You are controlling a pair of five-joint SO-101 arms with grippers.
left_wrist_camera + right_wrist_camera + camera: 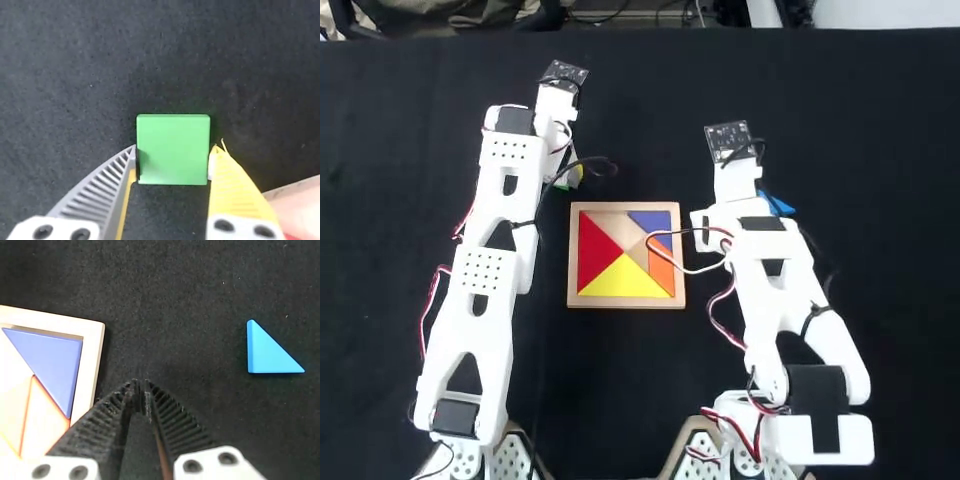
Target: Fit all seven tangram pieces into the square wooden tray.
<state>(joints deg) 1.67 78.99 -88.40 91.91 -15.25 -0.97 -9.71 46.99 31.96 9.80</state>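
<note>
The square wooden tray point(625, 296) lies mid-table and holds red point(593, 250), yellow point(617, 280), dark blue point(655, 224) and orange point(662, 270) pieces. A green square point(173, 149) lies on the black cloth just beyond the tray's far left corner. My left gripper point(172, 156) is shut on it, with the grey finger point(117, 170) and the yellow finger point(227, 175) pressed against its two sides. To the right of the tray's far right corner point(95, 340), my right gripper point(140, 389) is shut on nothing. A light blue triangle point(267, 352) lies on the cloth a little to its right.
Black cloth covers the whole table. Both white arms reach from the near edge, one along each side of the tray. The light blue triangle point(779, 204) peeks out beside the right arm's wrist. Cables and dark gear line the far edge.
</note>
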